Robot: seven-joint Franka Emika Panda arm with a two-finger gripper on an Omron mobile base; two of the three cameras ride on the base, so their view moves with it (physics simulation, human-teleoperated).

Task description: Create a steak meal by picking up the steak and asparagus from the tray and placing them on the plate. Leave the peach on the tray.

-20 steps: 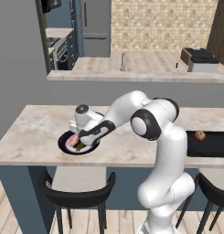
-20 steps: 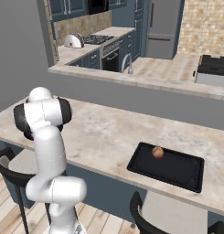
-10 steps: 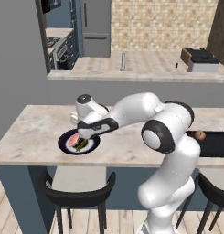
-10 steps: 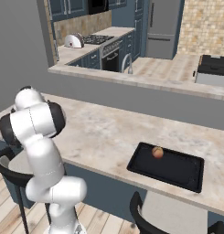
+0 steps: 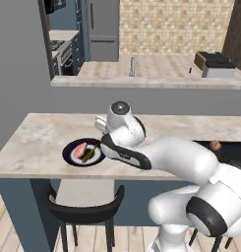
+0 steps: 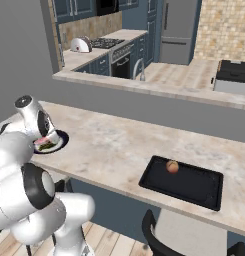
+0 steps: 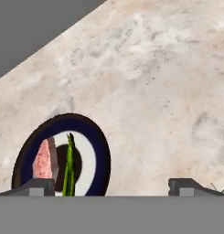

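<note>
No writing is legible. The round navy plate with a white ring sits near the marbled beige tabletop front edge, carrying the pinkish-red steak slab and thin green asparagus stalk. Bare tabletop separates it from the flat black rectangular tray holding the round orange-red peach. The white arm bends low beside the plate, jaws spread apart, empty.
</note>
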